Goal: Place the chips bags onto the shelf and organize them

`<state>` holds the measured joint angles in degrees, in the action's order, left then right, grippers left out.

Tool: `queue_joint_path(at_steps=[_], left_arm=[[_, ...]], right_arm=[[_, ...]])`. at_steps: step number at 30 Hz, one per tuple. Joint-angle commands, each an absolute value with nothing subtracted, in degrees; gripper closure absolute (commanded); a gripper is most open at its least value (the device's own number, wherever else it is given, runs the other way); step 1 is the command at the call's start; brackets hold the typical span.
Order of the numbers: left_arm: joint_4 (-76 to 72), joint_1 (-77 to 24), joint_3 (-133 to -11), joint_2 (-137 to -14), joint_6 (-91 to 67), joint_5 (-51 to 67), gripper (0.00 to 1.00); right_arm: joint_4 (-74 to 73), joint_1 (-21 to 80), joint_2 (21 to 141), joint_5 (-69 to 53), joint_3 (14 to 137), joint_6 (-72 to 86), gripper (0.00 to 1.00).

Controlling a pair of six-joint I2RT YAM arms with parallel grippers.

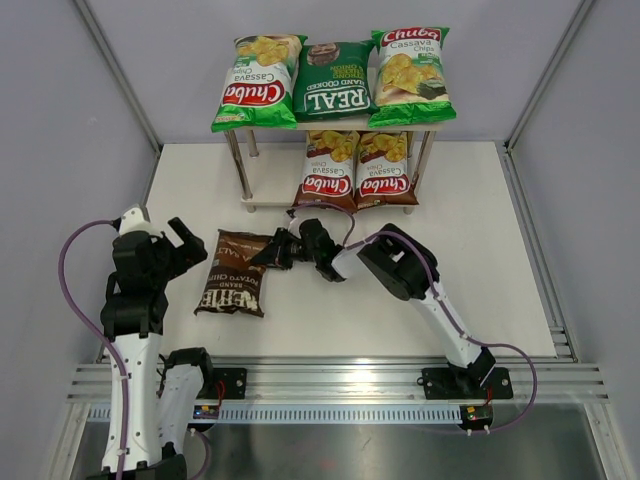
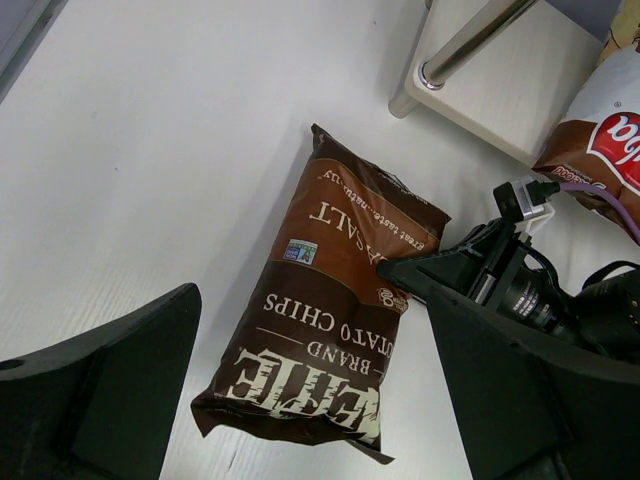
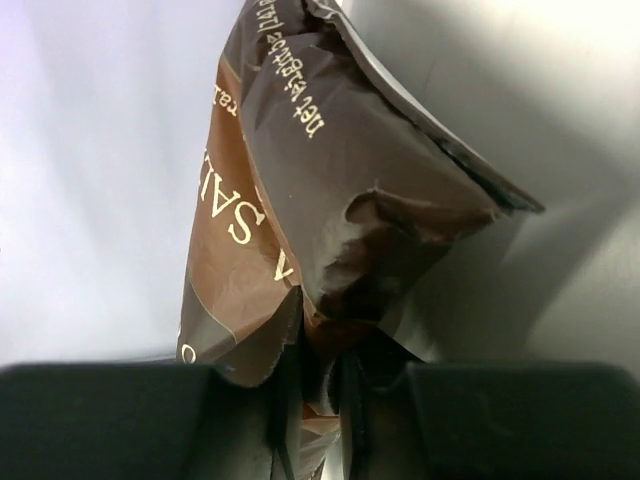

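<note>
A white table point(image 1: 480, 300) carries a small two-tier shelf point(image 1: 268, 192) at its far side. Five bags already sit on it. On the top board are a light-green bag point(image 1: 258, 82) at left, a dark-green bag point(image 1: 333, 80) in the middle and a second light-green bag point(image 1: 410, 75) at right. On the lower board a brown bag point(image 1: 328, 168) sits beside a second brown bag point(image 1: 385, 168), with a gap at the left.

The sixth, a dark-brown bag point(image 1: 234, 272), lies on the table, nearer than the shelf and left of centre. Shelving it looks like the only step left.

The right claw point(image 1: 272, 252) is clamped on that bag's right edge. The left claw point(image 1: 165, 238) hovers just left of the bag, spread wide, holding nothing.

Only the overhead view shows the whole stocked shelf. Only the right wrist view shows crinkled foil pinched between the fingers point(image 3: 480, 420).
</note>
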<state>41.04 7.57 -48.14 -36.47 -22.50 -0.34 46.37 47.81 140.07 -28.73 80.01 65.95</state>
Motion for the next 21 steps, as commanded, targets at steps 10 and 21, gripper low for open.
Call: queue_joint_path(at_steps=[10, 21], left_arm=[[38.1, 7.0, -47.7, -34.9, -22.3, 2.0, 0.01], [37.4, 5.5, -47.8, -34.5, -21.7, 3.6, 0.01]], right_arm=[[56.2, 49.4, 123.8, -25.5, 62.4, 62.8, 0.99], [51.3, 49.5, 108.0, -25.8, 57.1, 56.5, 1.0]])
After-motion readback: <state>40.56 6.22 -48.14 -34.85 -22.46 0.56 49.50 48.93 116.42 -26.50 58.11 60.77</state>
